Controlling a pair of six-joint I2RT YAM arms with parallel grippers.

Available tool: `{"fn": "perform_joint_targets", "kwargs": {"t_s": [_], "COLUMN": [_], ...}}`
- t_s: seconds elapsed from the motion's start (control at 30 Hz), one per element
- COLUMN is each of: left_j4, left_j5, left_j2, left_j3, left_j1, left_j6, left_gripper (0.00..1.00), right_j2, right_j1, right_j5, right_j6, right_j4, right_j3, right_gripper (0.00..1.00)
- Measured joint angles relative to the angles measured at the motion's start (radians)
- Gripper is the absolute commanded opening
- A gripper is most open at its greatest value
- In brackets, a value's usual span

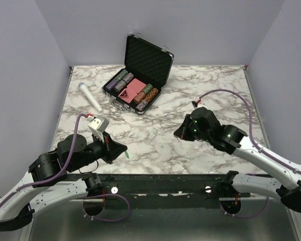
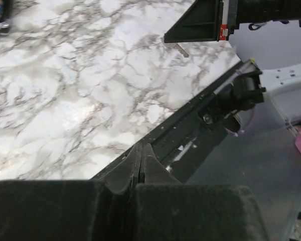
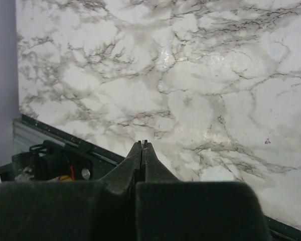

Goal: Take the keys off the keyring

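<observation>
The keys show as one tiny green piece (image 1: pixel 126 156) that sticks out just below the tips of my left gripper (image 1: pixel 123 148), near the table's front edge. In the left wrist view the left gripper (image 2: pixel 141 145) has its jaws pressed together and the green piece is hidden. My right gripper (image 1: pixel 178 133) is apart from it, at centre right. The right wrist view shows the right gripper (image 3: pixel 143 142) shut. The keyring shows only as a thin grey sliver (image 2: pixel 180 48) under the right gripper in the left wrist view.
An open black chip case (image 1: pixel 138 75) with poker chips stands at the back centre. A white microphone (image 1: pixel 90 97) lies at the back left. The black front rail (image 1: pixel 160 183) runs along the marble table's (image 1: pixel 155 140) near edge.
</observation>
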State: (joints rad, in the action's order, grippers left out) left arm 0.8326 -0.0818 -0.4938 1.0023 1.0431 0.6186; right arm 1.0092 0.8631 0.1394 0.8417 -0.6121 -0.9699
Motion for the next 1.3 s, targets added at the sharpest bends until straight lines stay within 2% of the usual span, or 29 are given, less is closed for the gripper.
{"fn": "perform_joint_targets", "kwargs": {"t_s": [0.2,0.23,0.37,0.43,0.57,0.67,0.83,1.0,1.03,1.3], "left_j4": [0.039,0.040,0.048,0.055,0.086,0.100,0.112,0.102,0.096,-0.003], "left_j5": [-0.129,-0.142,-0.183,-0.195,-0.210,-0.227,-0.243,-0.243,-0.243,-0.235], "left_j2": [0.143,0.163,0.227,0.243,0.290,0.324,0.348,0.297,0.273,-0.065], "left_j3": [-0.091,-0.098,-0.123,-0.134,-0.157,-0.167,-0.171,-0.175,-0.175,-0.177], "left_j1": [0.000,0.000,0.000,0.000,0.000,0.000,0.000,0.000,0.000,0.000], "left_j6": [0.025,0.027,0.039,0.044,0.065,0.087,0.111,0.116,0.116,0.103], "left_gripper": [0.00,0.00,0.00,0.00,0.00,0.00,0.00,0.00,0.00,0.00], "right_j2": [0.195,0.228,0.352,0.406,0.485,0.516,0.494,0.383,0.350,0.104], "right_j1": [-0.053,-0.062,-0.103,-0.115,-0.134,-0.141,-0.145,-0.145,-0.145,-0.145], "right_j5": [-0.006,-0.013,-0.071,-0.105,-0.149,-0.175,-0.182,-0.166,-0.158,-0.096], "right_j6": [-0.022,-0.027,-0.043,-0.050,-0.064,-0.079,-0.089,-0.099,-0.101,-0.110], "right_j4": [0.120,0.144,0.236,0.276,0.328,0.340,0.333,0.278,0.261,0.103], "right_j3": [0.019,0.023,0.037,0.039,0.038,0.037,0.036,0.036,0.036,0.021], "right_gripper": [0.01,0.03,0.17,0.28,0.61,0.69,0.74,0.76,0.81,0.83]}}
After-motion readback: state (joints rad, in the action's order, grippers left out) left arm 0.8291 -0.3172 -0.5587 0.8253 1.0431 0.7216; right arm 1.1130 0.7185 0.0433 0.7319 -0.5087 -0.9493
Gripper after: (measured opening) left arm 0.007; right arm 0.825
